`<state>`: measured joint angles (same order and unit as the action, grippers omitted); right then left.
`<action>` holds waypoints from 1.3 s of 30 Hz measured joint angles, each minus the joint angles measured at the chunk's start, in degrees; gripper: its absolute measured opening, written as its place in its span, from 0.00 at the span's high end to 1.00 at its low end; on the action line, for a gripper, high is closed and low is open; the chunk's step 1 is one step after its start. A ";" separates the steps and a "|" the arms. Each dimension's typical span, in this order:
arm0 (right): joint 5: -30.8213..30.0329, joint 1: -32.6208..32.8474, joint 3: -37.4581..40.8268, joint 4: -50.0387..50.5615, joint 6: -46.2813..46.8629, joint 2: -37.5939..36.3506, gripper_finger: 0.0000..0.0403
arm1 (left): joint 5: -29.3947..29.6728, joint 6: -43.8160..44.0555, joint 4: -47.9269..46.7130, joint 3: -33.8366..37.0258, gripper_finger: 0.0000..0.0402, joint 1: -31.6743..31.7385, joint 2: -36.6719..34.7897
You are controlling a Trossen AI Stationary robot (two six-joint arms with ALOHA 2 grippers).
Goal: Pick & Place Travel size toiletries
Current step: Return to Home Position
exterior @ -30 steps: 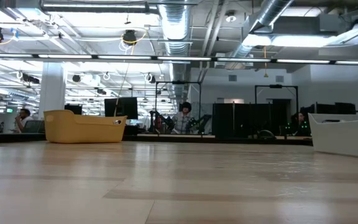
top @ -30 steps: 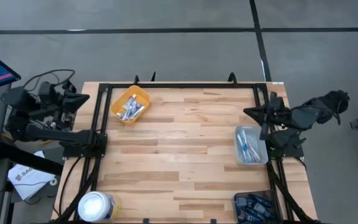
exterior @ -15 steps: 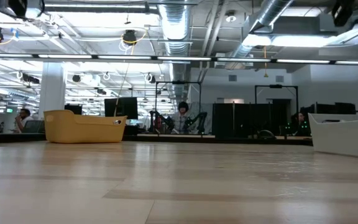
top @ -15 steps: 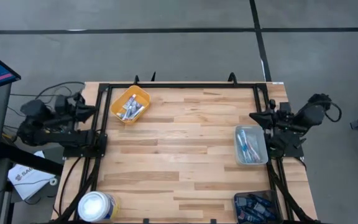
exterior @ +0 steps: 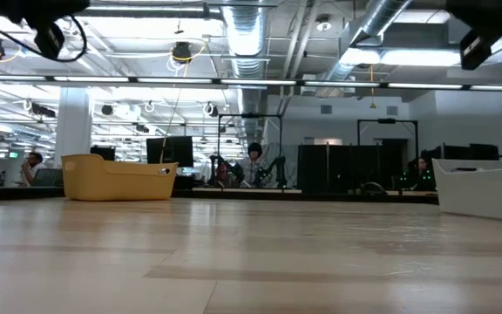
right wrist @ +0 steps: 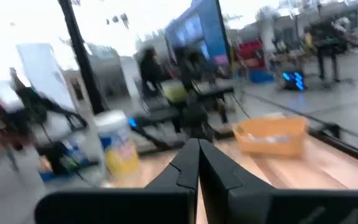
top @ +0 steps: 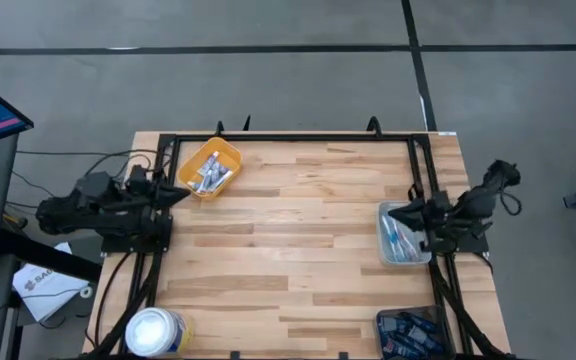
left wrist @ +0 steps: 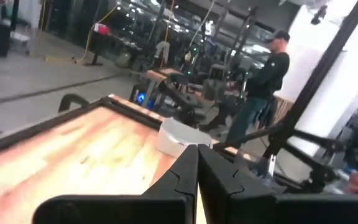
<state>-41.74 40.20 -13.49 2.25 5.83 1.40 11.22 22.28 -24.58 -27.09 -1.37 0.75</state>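
The wooden counter (top: pixel 288 250) shows no loose item on its boards, which suggests the sorting is only starting. At the counter's near-left corner stands a big white tub (top: pixel 156 330), apart from the work. A gray bin (top: pixel 381 235) beside the counter's right edge holds a small bundle of toothbrushes (top: pixel 400 238). A yellow bin (top: pixel 230 152) near the counter's far-left corner holds the travel-size toiletries (top: pixel 208 175), small pale tubes heaped together. The left gripper (top: pixel 174 194) sits at the counter's left edge, just on the near side of the yellow bin, with its fingers pressed together on nothing. The right gripper (top: pixel 399 212) hangs at the counter's right edge, over the gray bin's far end, pinched closed and likewise empty. Judged from this, all the picking and placing of the toiletries remains.
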 joint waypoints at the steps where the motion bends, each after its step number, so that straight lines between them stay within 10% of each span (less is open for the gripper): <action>1: 0.58 -0.19 1.19 -2.43 0.02 -0.39 1.00 | 0.17 0.87 0.68 0.56 1.00 0.00 0.28; 9: 5.99 -0.21 11.45 -20.14 -3.30 -1.13 1.00 | 0.34 6.78 1.32 1.59 0.99 0.00 5.43; 20: -0.49 -0.26 13.04 -17.85 -1.44 -1.10 1.00 | -2.93 5.54 3.27 1.61 0.99 0.00 14.33; 32: 1.73 -0.14 13.07 -17.37 3.25 -1.10 1.00 | -7.07 -8.19 4.40 2.63 0.99 -0.09 -0.58; 39: 5.84 -1.92 13.09 -18.71 -0.30 -1.15 1.00 | -12.96 -9.92 21.09 13.95 0.99 -0.15 0.75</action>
<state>-35.90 38.29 -0.40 -16.46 5.53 0.25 -1.75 12.37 -3.49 -13.13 -1.52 1.50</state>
